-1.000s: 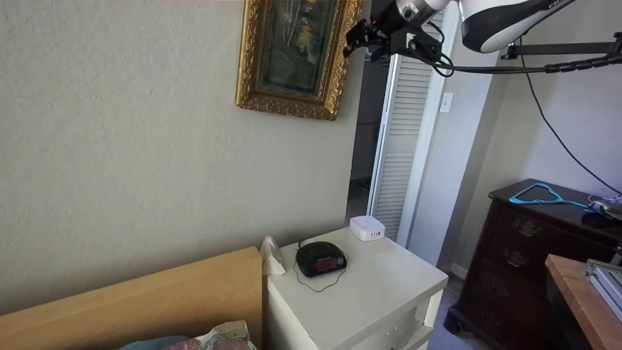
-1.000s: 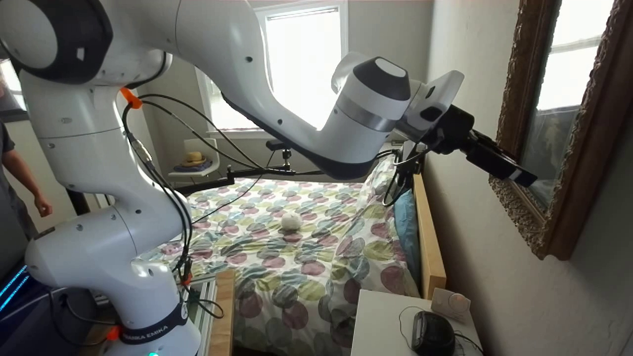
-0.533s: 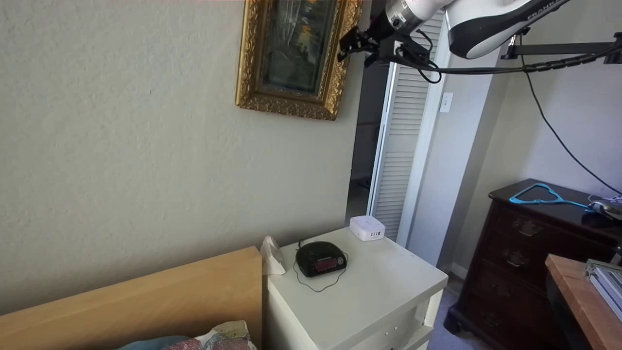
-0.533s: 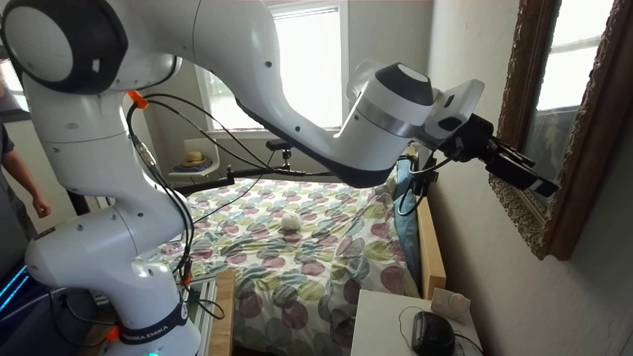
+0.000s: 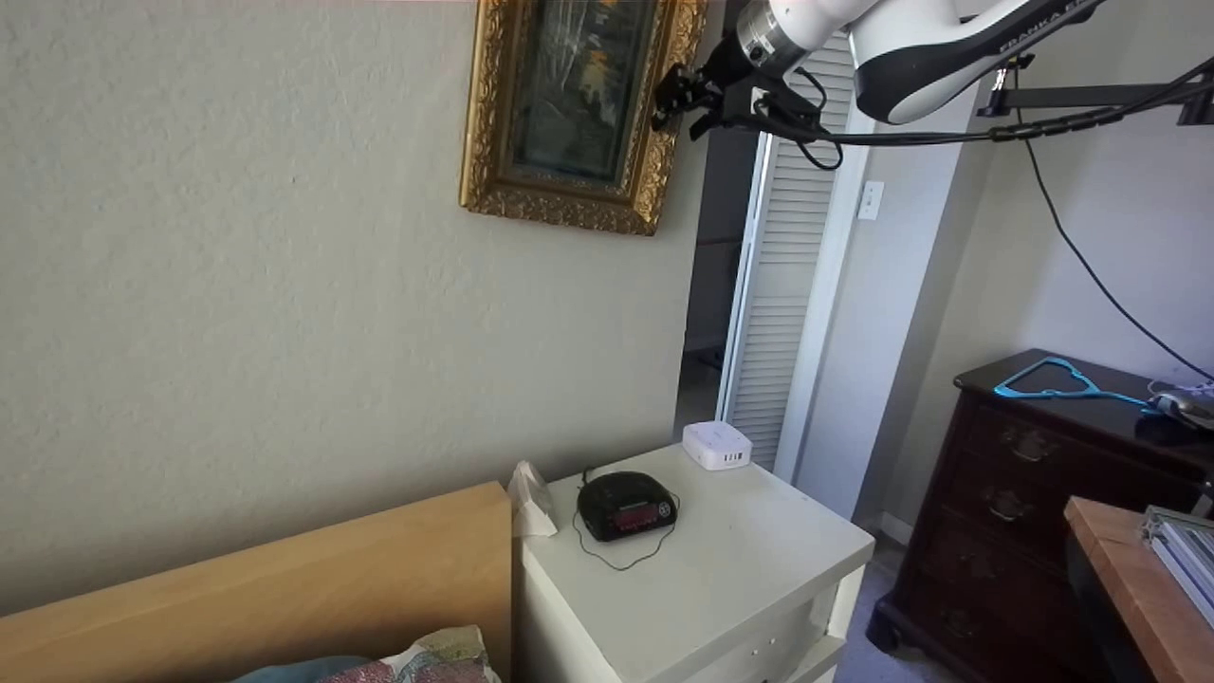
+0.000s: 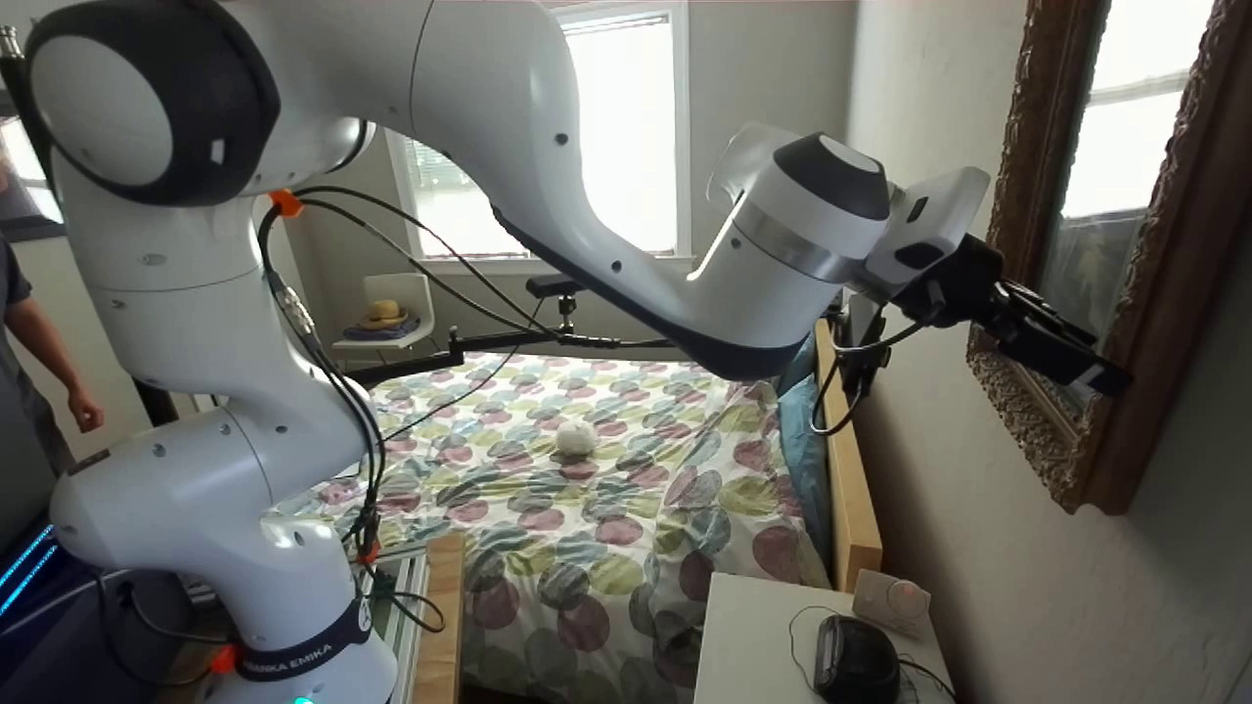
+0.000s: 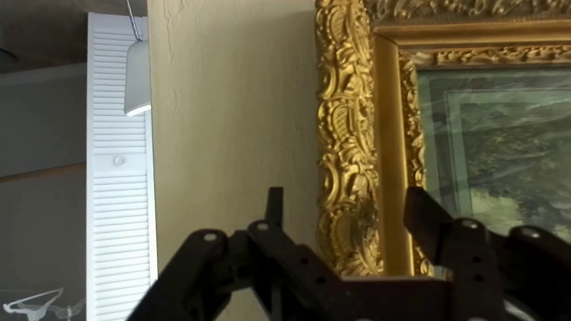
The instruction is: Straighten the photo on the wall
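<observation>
Half over photo (image 5: pixel 580 104), half over wall (image 7: pixel 236 116), with pincer (image 7: pixel 343 198) wide, presumably to straddle and straighten; unclear whether touching.

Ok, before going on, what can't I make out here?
The photo: top cut off by the upper border in both exterior views.
Whether the gripper touches it: in the wrist view they overlap, depth unclear.
The clock: digits too small in an exterior view.
The person: cut off by the left border in an exterior view.
</observation>
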Available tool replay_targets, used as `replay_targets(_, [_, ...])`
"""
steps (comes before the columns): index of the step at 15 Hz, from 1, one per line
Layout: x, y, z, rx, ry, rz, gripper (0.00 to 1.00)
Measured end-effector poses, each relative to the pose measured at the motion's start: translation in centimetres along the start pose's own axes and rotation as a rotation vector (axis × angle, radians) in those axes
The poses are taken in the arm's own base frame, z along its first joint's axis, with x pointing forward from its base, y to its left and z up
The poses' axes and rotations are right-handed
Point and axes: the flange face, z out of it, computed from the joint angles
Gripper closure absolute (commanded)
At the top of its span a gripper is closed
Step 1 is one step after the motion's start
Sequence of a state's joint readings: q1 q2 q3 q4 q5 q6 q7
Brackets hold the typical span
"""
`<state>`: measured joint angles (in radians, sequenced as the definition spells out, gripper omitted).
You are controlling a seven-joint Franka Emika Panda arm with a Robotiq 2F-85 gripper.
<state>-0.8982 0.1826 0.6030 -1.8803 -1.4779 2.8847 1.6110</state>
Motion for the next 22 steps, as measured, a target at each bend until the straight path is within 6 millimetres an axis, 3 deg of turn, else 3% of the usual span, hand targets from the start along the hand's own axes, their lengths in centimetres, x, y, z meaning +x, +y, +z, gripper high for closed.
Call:
replay_targets(1, [0.03, 0.1, 0.03, -0.002, 0.0, 0.005, 0.24])
replay_targets(3, [0.08, 0.36, 0.12, -0.006, 0.001, 0.017, 0.36])
replay_targets(4, [0.11, 0.53, 0.19, -0.01, 0.001, 0.023, 0.36])
replay_targets(7, [0.2, 0.81, 0.27, -0.015, 0.003, 0.043, 0.62])
replay_targets(10, [0.38, 0.55, 0.1, -0.012, 0.008, 0.053, 0.67])
replay_targets(12, [0.45, 0.5, 0.06, -0.011, 0.01, 0.058, 0.61])
replay_targets(14, [0.45, 0.54, 0.06, -0.012, 0.011, 0.062, 0.63])
replay_targets(15, [0.45, 0.57, 0.07, -0.013, 0.012, 0.064, 0.66])
replay_targets(16, [0.45, 0.6, 0.06, -0.013, 0.013, 0.065, 0.8])
replay_targets(22, [0.55, 0.89, -0.07, -0.021, 0.025, 0.063, 0.81])
